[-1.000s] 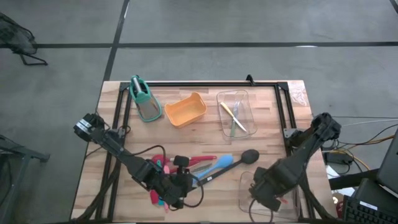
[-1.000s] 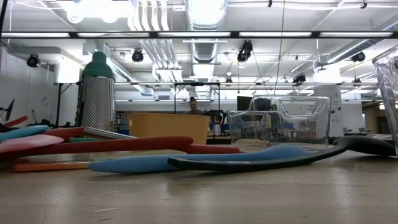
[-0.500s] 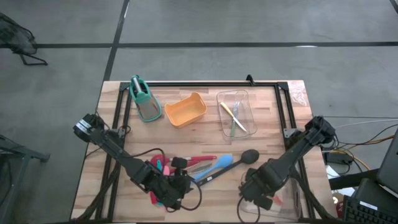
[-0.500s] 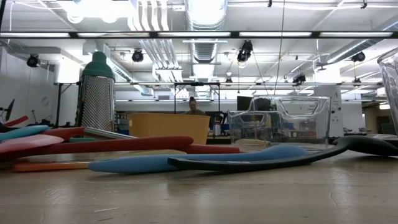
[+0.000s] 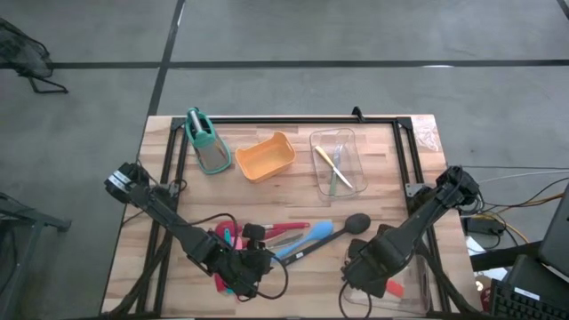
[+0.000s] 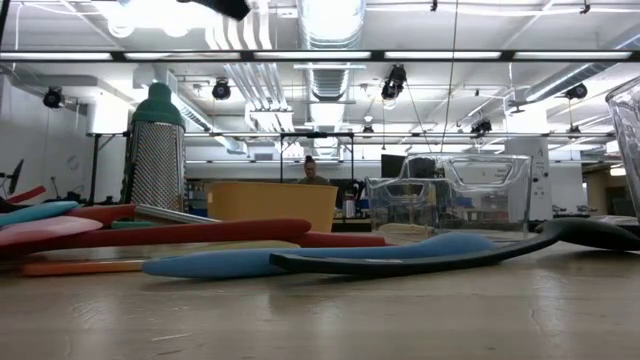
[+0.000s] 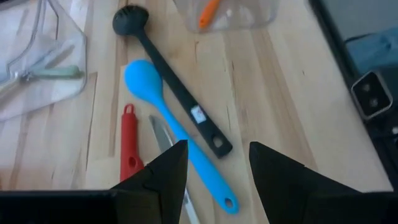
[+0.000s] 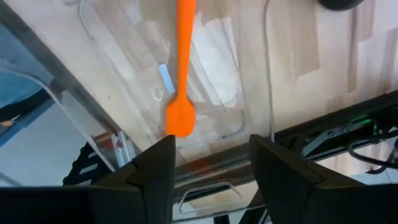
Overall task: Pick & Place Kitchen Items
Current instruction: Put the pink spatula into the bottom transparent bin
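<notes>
Judging from how things lie, the sorting is only started. Above the near clear tray (image 8: pixel 130 93), the right gripper (image 5: pixel 372 271) stands with fingers apart and empty; one orange spatula (image 8: pixel 182 68) lies inside this tray. Left of this tray, most utensils wait on the wood: black ladle (image 7: pixel 168 87), blue spoon (image 7: pixel 171 134), red spatula (image 7: pixel 128 146). The left gripper (image 5: pixel 242 267) hovers over them, fingers apart, empty. Beyond it, the far clear tray (image 5: pixel 342 147) holds yellow and green pieces (image 5: pixel 331 169); the orange tub (image 5: pixel 265 158) looks empty.
</notes>
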Action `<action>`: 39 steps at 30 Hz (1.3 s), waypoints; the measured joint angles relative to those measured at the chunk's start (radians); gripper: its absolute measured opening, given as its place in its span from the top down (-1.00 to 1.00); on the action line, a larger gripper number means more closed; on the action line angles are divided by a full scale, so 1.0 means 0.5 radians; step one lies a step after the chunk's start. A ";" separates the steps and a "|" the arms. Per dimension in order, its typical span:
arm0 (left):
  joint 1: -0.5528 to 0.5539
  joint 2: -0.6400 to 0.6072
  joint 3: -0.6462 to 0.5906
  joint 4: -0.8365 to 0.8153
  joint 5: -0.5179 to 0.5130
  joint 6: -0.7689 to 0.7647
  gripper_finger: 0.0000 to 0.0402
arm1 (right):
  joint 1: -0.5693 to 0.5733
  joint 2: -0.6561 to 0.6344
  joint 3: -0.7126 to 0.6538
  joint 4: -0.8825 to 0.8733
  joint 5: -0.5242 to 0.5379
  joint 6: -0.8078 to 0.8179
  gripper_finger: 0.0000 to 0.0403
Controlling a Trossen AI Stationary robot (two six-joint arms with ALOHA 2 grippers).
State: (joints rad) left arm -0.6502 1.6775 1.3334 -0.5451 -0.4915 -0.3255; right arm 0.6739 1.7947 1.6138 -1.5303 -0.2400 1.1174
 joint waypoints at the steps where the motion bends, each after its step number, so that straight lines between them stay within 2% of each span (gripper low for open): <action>1: 0.000 0.000 0.000 -0.042 0.000 -0.031 0.11 | 0.000 0.000 0.000 -0.002 0.022 -0.007 -0.02; 4: -0.002 0.000 -0.001 -0.238 0.023 -0.186 0.11 | 0.000 0.000 0.000 -0.002 0.062 -0.034 -0.05; 12: -0.047 -0.001 -0.082 -0.693 0.235 -0.337 0.11 | 0.000 -0.002 0.000 -0.003 0.122 -0.104 -0.07; 21: -0.095 -0.002 -0.310 -0.817 0.457 -0.505 0.12 | 0.000 -0.003 0.001 -0.002 0.122 -0.097 0.05; 30: -0.134 -0.002 -0.462 -0.893 0.461 -0.500 0.12 | 0.000 -0.003 0.002 -0.001 0.122 -0.096 0.17; 39: -0.186 -0.002 -0.366 -0.790 0.356 -0.428 0.12 | 0.000 -0.003 0.002 0.000 0.122 -0.089 0.10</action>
State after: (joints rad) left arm -0.7430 1.6764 1.1504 -0.9398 -0.3138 -0.5397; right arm 0.6739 1.7931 1.6146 -1.5303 -0.1788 1.0729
